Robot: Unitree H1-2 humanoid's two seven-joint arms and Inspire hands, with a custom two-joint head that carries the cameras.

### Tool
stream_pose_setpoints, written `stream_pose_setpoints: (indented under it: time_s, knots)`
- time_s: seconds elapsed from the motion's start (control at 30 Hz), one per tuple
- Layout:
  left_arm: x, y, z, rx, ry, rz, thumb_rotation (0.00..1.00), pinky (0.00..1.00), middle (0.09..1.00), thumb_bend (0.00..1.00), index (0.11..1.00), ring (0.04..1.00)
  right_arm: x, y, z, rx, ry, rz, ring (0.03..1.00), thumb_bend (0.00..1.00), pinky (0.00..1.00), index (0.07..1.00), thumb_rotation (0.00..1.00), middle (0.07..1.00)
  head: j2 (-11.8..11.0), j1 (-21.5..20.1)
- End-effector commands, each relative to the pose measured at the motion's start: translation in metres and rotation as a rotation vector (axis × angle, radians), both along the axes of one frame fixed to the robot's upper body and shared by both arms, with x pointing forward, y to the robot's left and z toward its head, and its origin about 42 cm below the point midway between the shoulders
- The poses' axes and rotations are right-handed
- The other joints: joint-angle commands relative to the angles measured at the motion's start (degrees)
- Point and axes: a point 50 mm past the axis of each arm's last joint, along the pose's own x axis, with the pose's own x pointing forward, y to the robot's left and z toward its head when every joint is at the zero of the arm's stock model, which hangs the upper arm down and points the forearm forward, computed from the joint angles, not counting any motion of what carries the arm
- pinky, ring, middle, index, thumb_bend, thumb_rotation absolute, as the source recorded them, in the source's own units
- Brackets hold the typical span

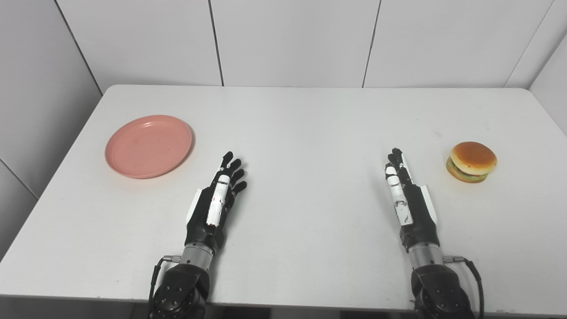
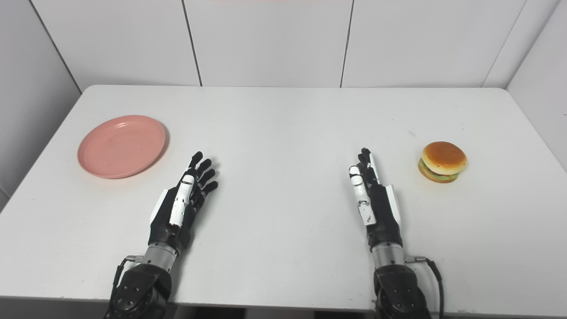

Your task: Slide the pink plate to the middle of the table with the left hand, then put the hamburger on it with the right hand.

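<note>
While the plate (image 1: 149,145) lies flat near the table's (image 1: 310,128) left edge and the burger (image 1: 471,161) sits near the right edge, a wide bare stretch of tabletop is left between them. The left hand (image 1: 215,201) is held near the front edge with fingers extended and slightly spread, gripping nothing, just right of the plate. The right hand (image 1: 407,199) is likewise held empty, fingers straight and close together, just left of the burger.

No text, label, brand, number or sign can be read on anything here.
</note>
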Motion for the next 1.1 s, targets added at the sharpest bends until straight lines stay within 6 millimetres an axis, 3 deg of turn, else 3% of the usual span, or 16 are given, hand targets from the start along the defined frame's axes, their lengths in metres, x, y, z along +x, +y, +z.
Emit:
stream_pose_setpoints:
  time_s: [0.0, 0.17, 0.27, 0.47, 0.73, 1.07]
  knots:
    - [0.005, -0.004, 0.008, 0.004, -0.047, -0.013, 1.0, 0.96, 0.968, 0.33, 0.968, 0.953, 0.002, 0.0, -0.003, 0.0, -0.001, 0.0, 0.97, 0.22, 0.97, 0.989, 1.0, 0.98, -0.9, 1.5]
    - [0.006, -0.014, -0.003, 0.019, -0.044, -0.022, 0.97, 0.98, 0.964, 0.32, 0.965, 0.952, 0.002, -0.01, -0.011, 0.035, -0.001, 0.006, 0.997, 0.19, 1.0, 0.996, 1.0, 0.992, -3.8, 7.2]
    - [0.006, -0.027, -0.011, 0.013, -0.029, -0.019, 0.96, 0.96, 0.958, 0.32, 0.959, 0.946, 0.003, -0.021, -0.017, 0.041, -0.005, 0.023, 0.994, 0.18, 1.0, 1.0, 1.0, 0.998, -6.9, 12.7]
    - [0.008, -0.047, -0.018, 0.028, -0.018, -0.012, 1.0, 0.94, 0.95, 0.29, 0.952, 0.94, 0.006, -0.035, -0.027, 0.045, -0.018, 0.039, 0.984, 0.12, 1.0, 1.0, 1.0, 0.993, -10.0, 16.8]
    - [0.01, -0.051, -0.019, 0.043, -0.014, -0.017, 1.0, 0.94, 0.955, 0.3, 0.953, 0.949, 0.01, -0.038, -0.032, 0.07, -0.021, 0.063, 0.997, 0.09, 1.0, 1.0, 1.0, 0.999, -10.7, 17.6]
    - [0.01, -0.05, -0.017, 0.047, -0.021, -0.016, 1.0, 0.95, 0.957, 0.3, 0.956, 0.952, 0.007, -0.035, -0.028, 0.077, -0.032, 0.071, 0.99, 0.07, 1.0, 1.0, 1.0, 0.999, -9.7, 17.5]
